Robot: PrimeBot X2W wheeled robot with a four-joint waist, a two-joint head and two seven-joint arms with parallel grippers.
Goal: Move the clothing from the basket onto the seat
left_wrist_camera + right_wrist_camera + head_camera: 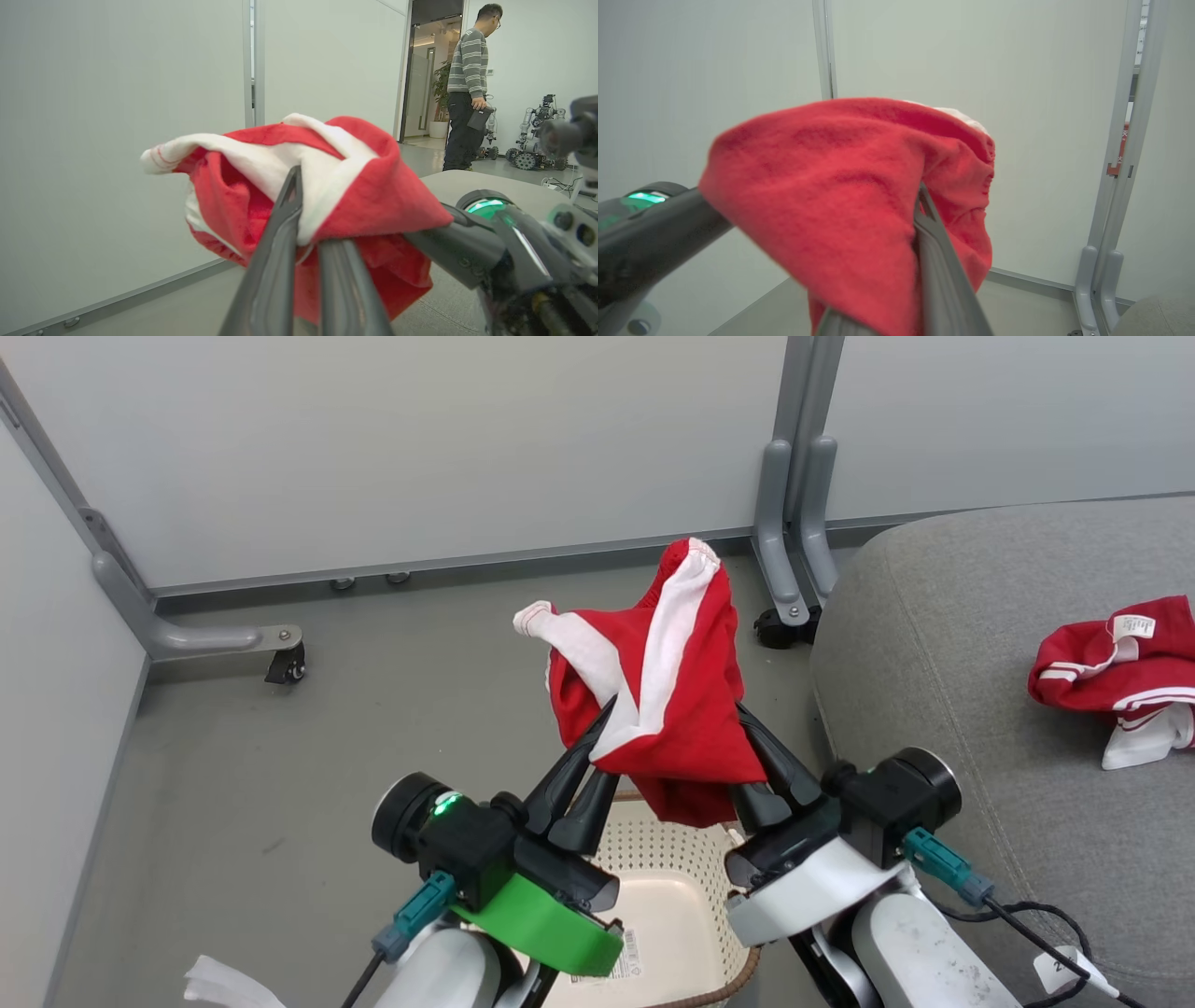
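Left gripper [605,747] and right gripper [761,770] both pinch the soft red white-trimmed garment [672,691] above the cream perforated plastic basket [672,859]; next up, swing it onto the grey fabric seat [934,663].

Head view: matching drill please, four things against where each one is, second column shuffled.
1 striped red garment
2 labelled red garment
3 basket
4 black caster

a lying on the grey seat
b at the end of the partition foot
c raised, gripped by left gripper and right gripper
d beneath the raised cloth

Pairs: 1-c, 2-a, 3-d, 4-b
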